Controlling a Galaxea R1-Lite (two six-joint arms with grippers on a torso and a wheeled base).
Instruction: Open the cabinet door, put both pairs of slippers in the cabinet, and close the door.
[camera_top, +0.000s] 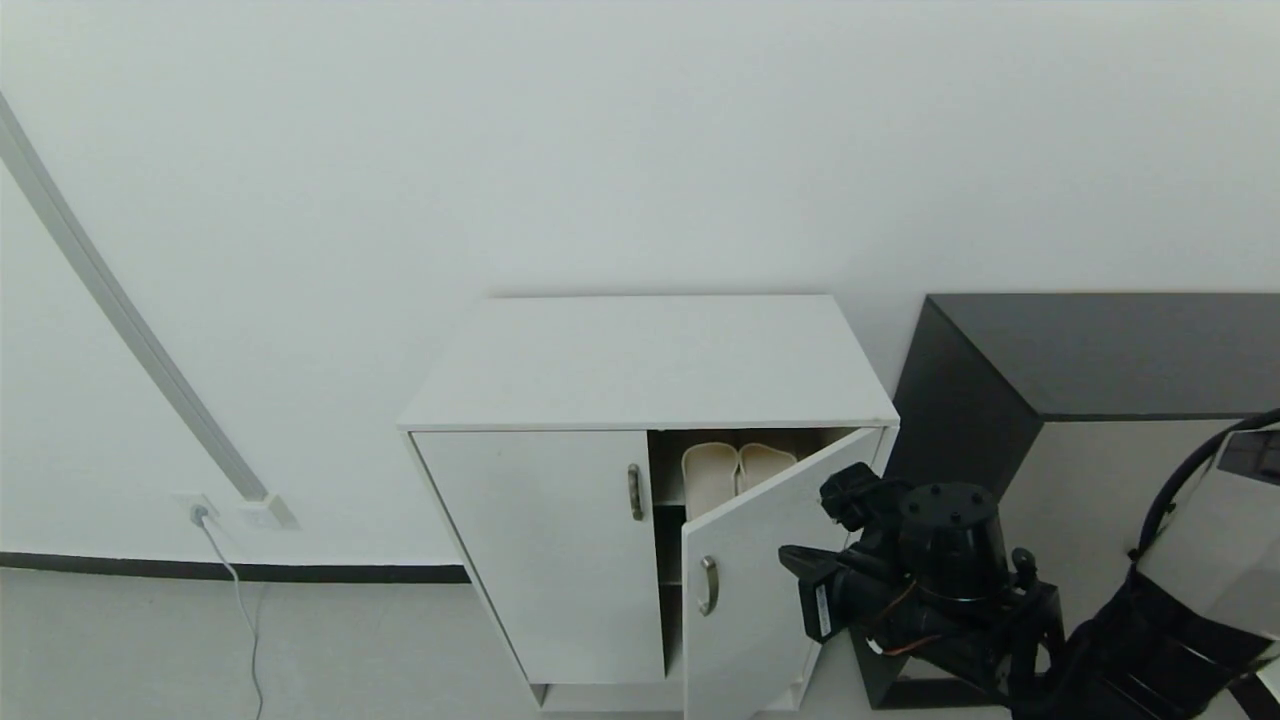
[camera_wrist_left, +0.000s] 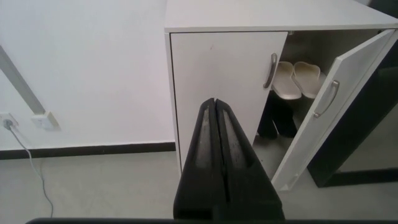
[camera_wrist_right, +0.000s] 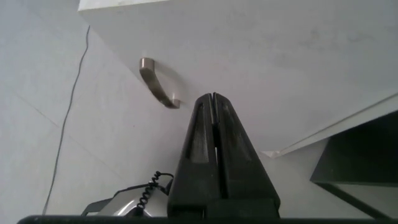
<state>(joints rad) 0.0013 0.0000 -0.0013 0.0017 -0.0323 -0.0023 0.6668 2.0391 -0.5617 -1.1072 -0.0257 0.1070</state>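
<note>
Both the right gripper (camera_wrist_right: 214, 94) and the left gripper (camera_wrist_left: 214, 99) are pinched together, holding nothing. The right one sits close to the outer face of the half-open door (camera_top: 760, 580), beside its handle (camera_top: 708, 585); whether it touches the door is unclear. The left one hangs well apart. Beyond, pale slippers (camera_top: 738, 470) lie on the upper shelf of the cabinet (camera_top: 650, 360). The right arm is nearer, so pushing the door inward likely falls to it.

A plain white wall (camera_top: 640, 150) forms the backdrop. A grey cable trunking strip (camera_top: 120, 300) slants down across its left part and ends at a small white box (camera_top: 268, 512) low on the wall. Just beside that box sits a wall socket (camera_top: 197, 512) with a plug in it. A thin pale cord (camera_top: 241, 598) hangs from the plug, crosses the black skirting board (camera_top: 330, 573) and trails onto the grey floor (camera_top: 100, 650). Against the wall's right part stands a black flat-topped unit (camera_top: 1100, 350).
</note>
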